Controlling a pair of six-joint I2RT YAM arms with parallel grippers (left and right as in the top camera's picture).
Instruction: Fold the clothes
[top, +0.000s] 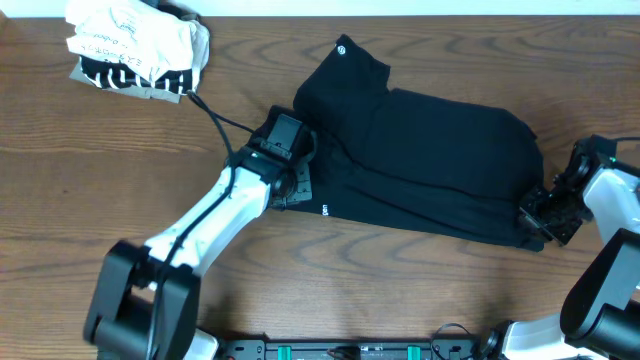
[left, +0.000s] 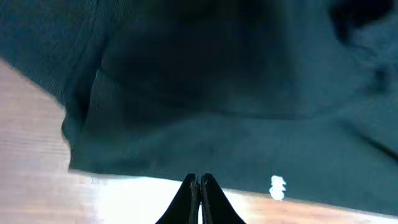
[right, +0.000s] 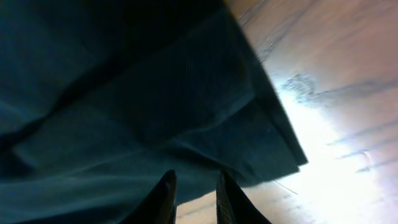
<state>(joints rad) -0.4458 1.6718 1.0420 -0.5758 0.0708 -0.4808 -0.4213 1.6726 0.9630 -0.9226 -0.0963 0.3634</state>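
Observation:
The clothes, one large black shirt (top: 430, 170), lie partly folded across the middle and right of the wooden table (top: 420, 290). A tiny white logo mark (left: 277, 186) shows near its front hem. My left gripper (top: 295, 188) is moving above the shirt's left front edge. In the left wrist view its fingertips (left: 200, 180) are pressed together right at the hem, with nothing seen between them. My right gripper (top: 535, 215) is at the shirt's right front corner. Its fingers (right: 194, 182) stand a narrow gap apart over the hem (right: 249, 149), with bare wood showing between them.
A white folded bundle with black lettering (top: 135, 45) sits at the back left corner. The left arm's black cable (top: 215, 115) runs from near that bundle to the wrist. Bare wood lies along the table's front and at the left.

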